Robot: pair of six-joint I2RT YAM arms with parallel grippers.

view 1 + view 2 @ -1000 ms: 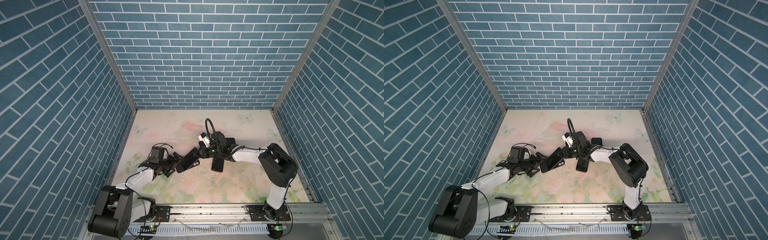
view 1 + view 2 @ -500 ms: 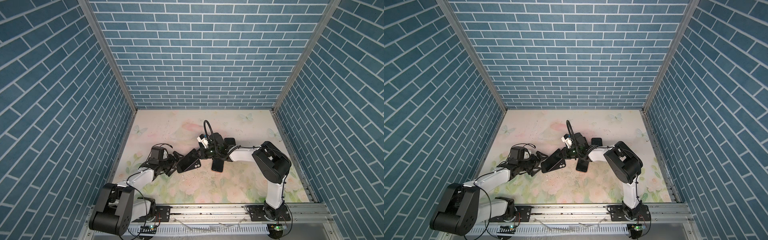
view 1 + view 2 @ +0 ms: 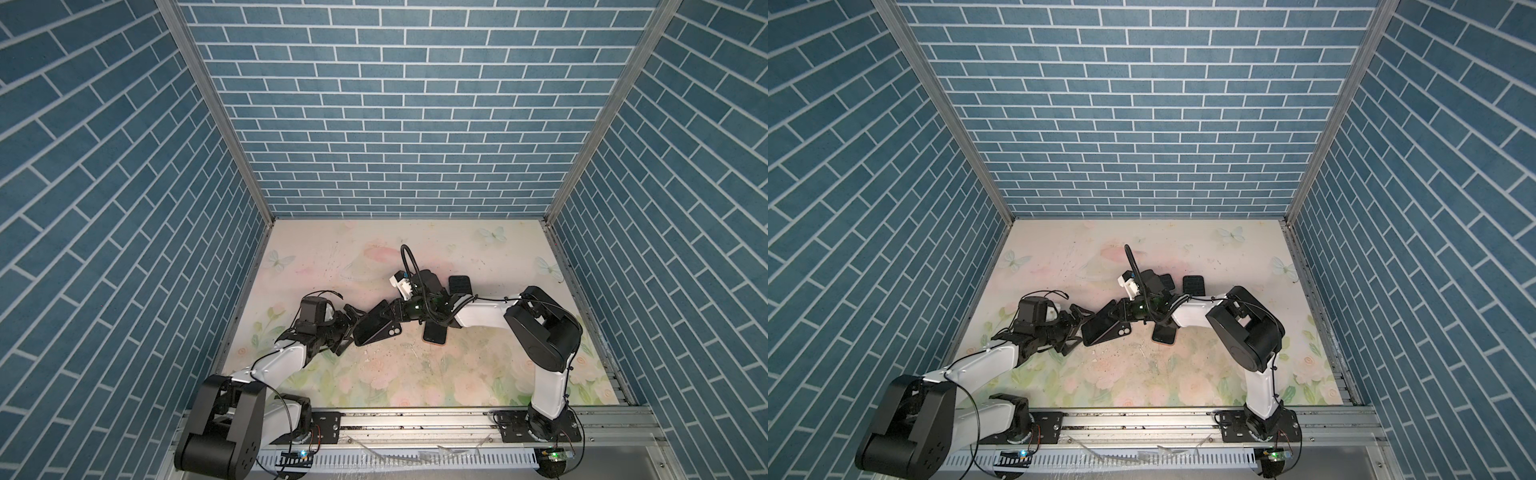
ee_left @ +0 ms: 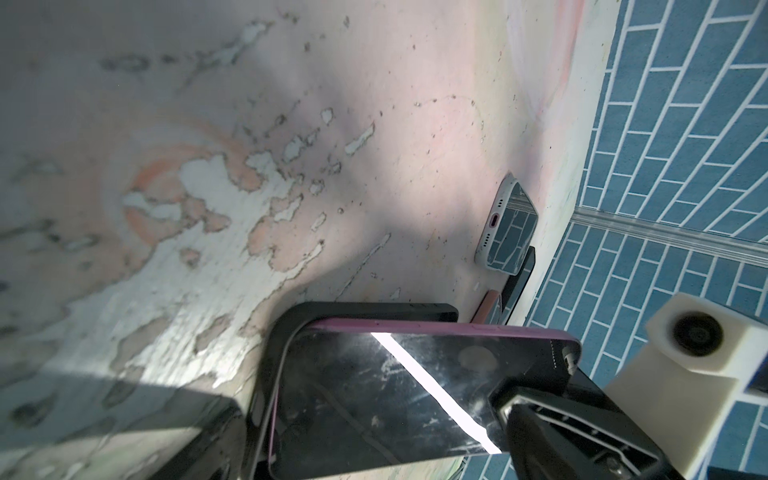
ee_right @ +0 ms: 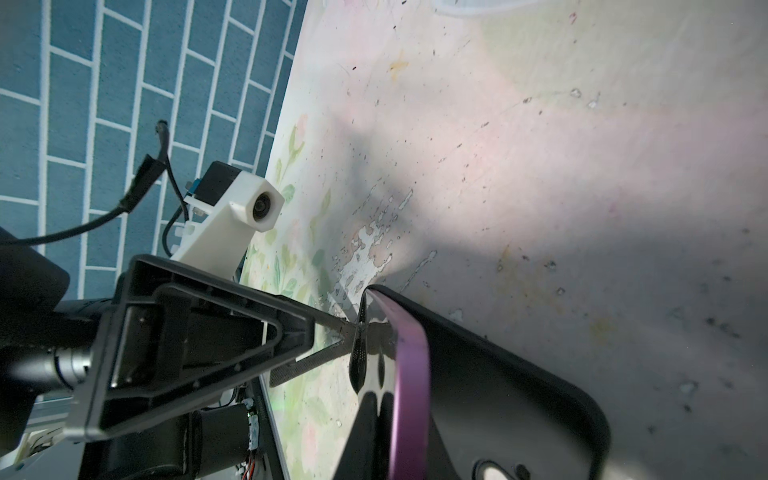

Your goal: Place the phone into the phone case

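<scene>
The floral table [image 3: 374, 386] is walled in by blue brick on three sides, and open room is left on its near half. Both arms are brought together near its middle. Between them the black phone case [image 5: 519, 395] lies on the table, its long axis laid along the line from one gripper to the other. The purple phone [image 4: 415, 374] is seated in the case at one corner only (the case lip is seen wrapped round that corner in the left wrist view), and the rest stands proud of the case, toward the right arm. That free end is pinched by the right gripper [image 3: 390, 316], its jaws closed on the phone's thin body. The case's opposite end is straddled by the left gripper [image 3: 348, 330], jaws spread wide; whether the pads touch cannot be told. The coming push is judged to run along the long axis, from right gripper toward left. Spare phones [image 3: 434, 334] are left lying just under the right wrist, so room is tight there.
</scene>
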